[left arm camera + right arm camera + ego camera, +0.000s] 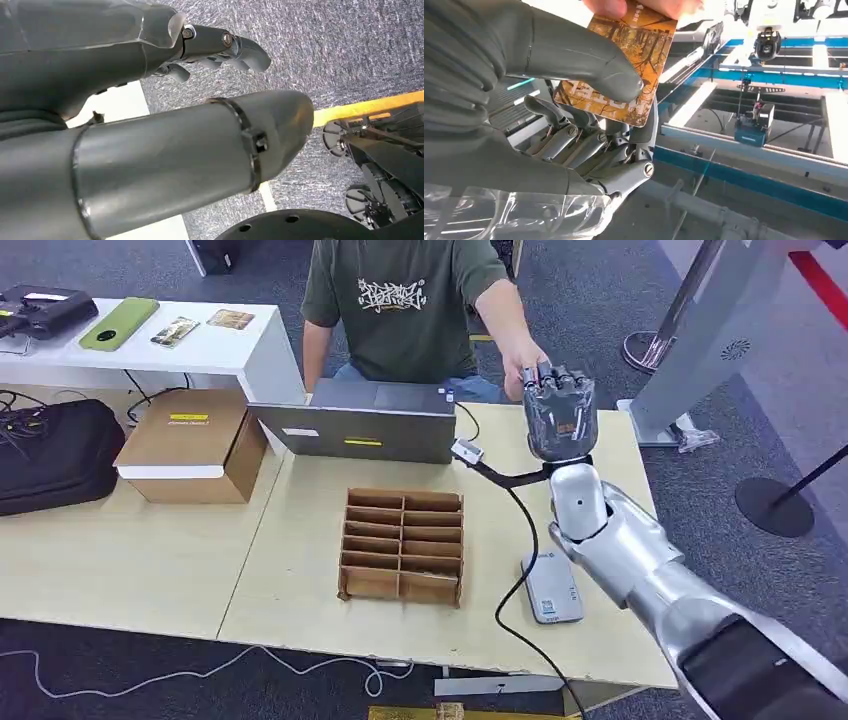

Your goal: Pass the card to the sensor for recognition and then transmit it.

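Observation:
My right hand (560, 410) is raised over the far right of the table (300, 610). It pinches an orange patterned card (639, 55) between its thumb (589, 60) and fingers. A person's hand (522, 358) reaches across from behind the table, and its fingertips (644, 6) grip the card's far edge, so both hands hold the card. The grey card sensor (552, 587) lies flat on the table near the front right, below my forearm, with a black cable running past it. My left hand (220, 45) hangs over the carpet floor with nothing in it, its fingers apart from the thumb.
A cardboard divider box (403, 543) stands mid-table, a grey laptop (360, 425) behind it. A cardboard box (190, 445) and a black bag (55, 450) lie at the left. The person (400, 310) sits behind the laptop. A stanchion base (775, 505) stands at the right.

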Robot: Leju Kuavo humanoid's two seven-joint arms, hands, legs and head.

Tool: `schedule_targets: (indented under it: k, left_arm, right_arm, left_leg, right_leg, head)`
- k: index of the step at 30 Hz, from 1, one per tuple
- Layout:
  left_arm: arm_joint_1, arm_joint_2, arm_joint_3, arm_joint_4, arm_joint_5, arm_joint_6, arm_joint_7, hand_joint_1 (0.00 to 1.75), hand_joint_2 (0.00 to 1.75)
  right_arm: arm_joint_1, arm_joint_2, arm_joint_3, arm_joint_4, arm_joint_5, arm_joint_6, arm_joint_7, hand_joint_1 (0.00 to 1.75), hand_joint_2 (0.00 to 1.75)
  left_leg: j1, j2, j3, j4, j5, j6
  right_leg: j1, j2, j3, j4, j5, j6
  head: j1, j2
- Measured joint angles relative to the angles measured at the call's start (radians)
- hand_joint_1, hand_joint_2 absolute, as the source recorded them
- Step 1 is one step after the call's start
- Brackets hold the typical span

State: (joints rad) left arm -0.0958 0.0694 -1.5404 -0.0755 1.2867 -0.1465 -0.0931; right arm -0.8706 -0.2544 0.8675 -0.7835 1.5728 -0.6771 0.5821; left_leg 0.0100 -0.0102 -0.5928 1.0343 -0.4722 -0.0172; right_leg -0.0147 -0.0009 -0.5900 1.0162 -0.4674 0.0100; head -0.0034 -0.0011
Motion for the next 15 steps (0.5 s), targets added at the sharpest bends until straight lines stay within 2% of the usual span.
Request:
schedule_targets:
  k: [11,15]
  left_arm:
    - [0.0,0.002,0.0,0.0,0.006,-0.006,0.003,0.0,0.0]
    - [0.0,0.002,0.0,0.0,0.016,-0.005,0.003,0.0,0.0]
  right_arm:
    - [0.009,0.027,-0.067,0.046,0.0,0.0,-0.09,0.0,1.75]
    - [0.036,0.039,-0.135,0.045,0.0,0.0,-0.135,0.0,1.75]
  left_leg:
    - [0.0,0.0,0.0,0.0,0.0,0.0]
    - [0.0,0.0,0.0,0.0,0.0,0.0]
  right_leg:
    - [0.0,0.0,0.0,0.0,0.0,0.0]
    - [0.0,0.0,0.0,0.0,0.0,0.0]
  head:
    - [0.0,0.0]
    - [0.0,0.0]
